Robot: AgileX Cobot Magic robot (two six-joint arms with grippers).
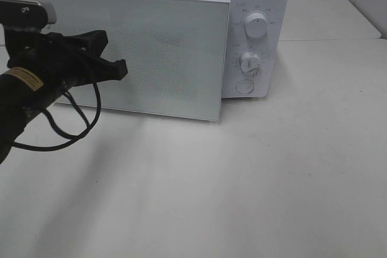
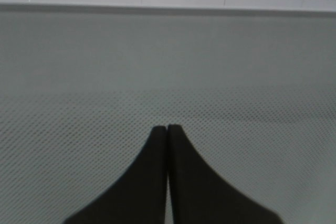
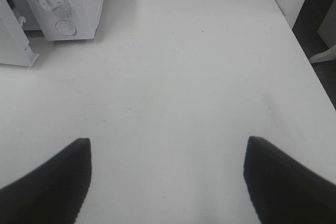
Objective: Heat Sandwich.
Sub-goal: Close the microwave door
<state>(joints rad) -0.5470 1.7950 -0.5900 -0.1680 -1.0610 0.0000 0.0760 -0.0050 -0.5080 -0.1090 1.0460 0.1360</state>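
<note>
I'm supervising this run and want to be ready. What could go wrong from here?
The left tool is shut, its tips near the smooth face of the ajar door; they could slip across it. A push there may shift the whole microwave instead. The loose cable under that arm could snag.

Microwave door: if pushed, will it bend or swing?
It likely swings, not bends: the microwave door looks flat and stiff, standing ajar. The shut left gripper might slip on its smooth front. The boxy microwave sits flat, so tipping seems unlikely.
</note>
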